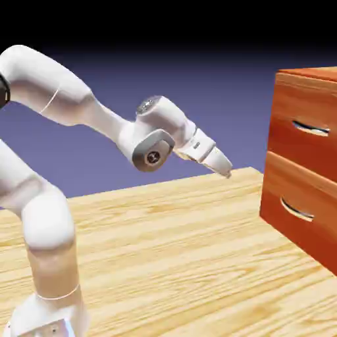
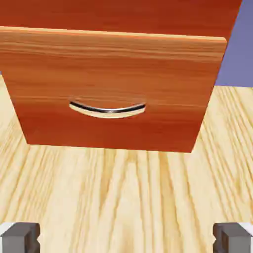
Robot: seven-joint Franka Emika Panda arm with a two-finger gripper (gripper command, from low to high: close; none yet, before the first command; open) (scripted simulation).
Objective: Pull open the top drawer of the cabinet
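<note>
The cabinet (image 1: 308,80) stands at the exterior view's right, in reddish-brown wood. Its top drawer (image 1: 295,145) looks flush, and its curved silver handle (image 1: 311,128) is free. My gripper (image 1: 226,171) hangs in the air left of the cabinet, well apart from it, at about the level of the gap between the two drawers. In the hand view my gripper (image 2: 126,243) is open, its fingertips (image 2: 20,237) wide apart at the bottom edge with nothing between them. Only a strip of the top drawer (image 2: 123,12) shows there; its handle is out of view.
The lower drawer (image 2: 123,64) fills the upper hand view, with its own silver handle (image 2: 107,109) in the middle. In the exterior view the lower drawer (image 1: 293,191) sits under the top one. The light wood table (image 1: 164,230) stretches between arm and cabinet.
</note>
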